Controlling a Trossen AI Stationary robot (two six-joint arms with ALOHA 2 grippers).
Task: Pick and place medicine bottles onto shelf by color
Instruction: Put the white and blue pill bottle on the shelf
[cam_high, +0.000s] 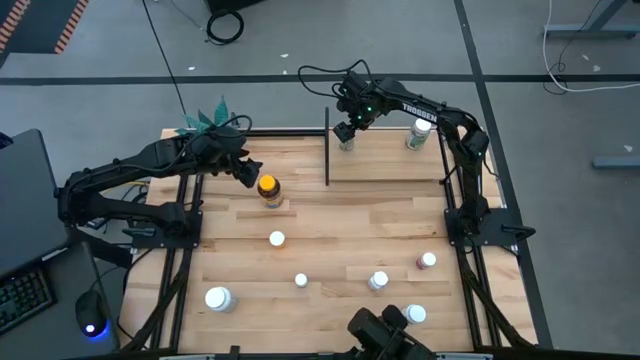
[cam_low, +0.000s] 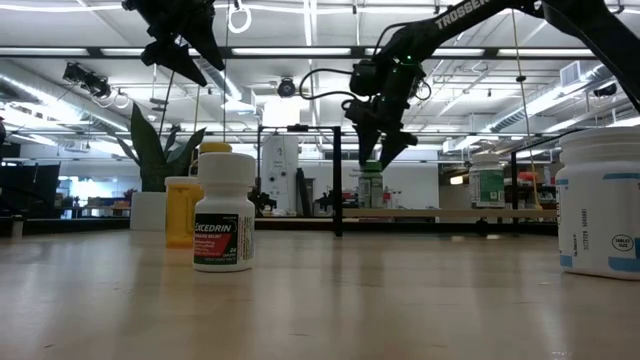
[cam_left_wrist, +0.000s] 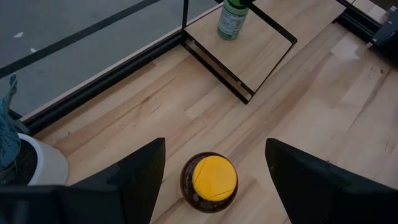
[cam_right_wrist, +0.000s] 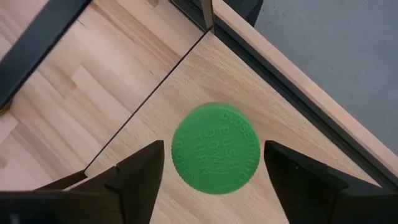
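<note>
An amber bottle with a yellow cap (cam_high: 268, 188) stands upright on the table, left of the shelf (cam_high: 390, 165). My left gripper (cam_high: 248, 172) hangs open above it and to its left; in the left wrist view the fingers (cam_left_wrist: 140, 171) flank the yellow cap (cam_left_wrist: 213, 177) without touching. A green-capped bottle (cam_high: 347, 143) stands on the shelf's far left corner. My right gripper (cam_high: 347, 128) is open just above it; its fingers flank the green cap (cam_right_wrist: 214, 148) without touching. In the low view the right gripper's fingertips reach down to this bottle's cap.
A white bottle with a light cap (cam_high: 420, 133) stands at the shelf's far right. Several white-capped bottles (cam_high: 277, 238) (cam_high: 378, 281) (cam_high: 217, 298) and a pinkish one (cam_high: 427, 261) stand on the near half of the table. A potted teal plant (cam_high: 205, 120) stands at the far left. Black uprights (cam_high: 327, 145) frame the shelf.
</note>
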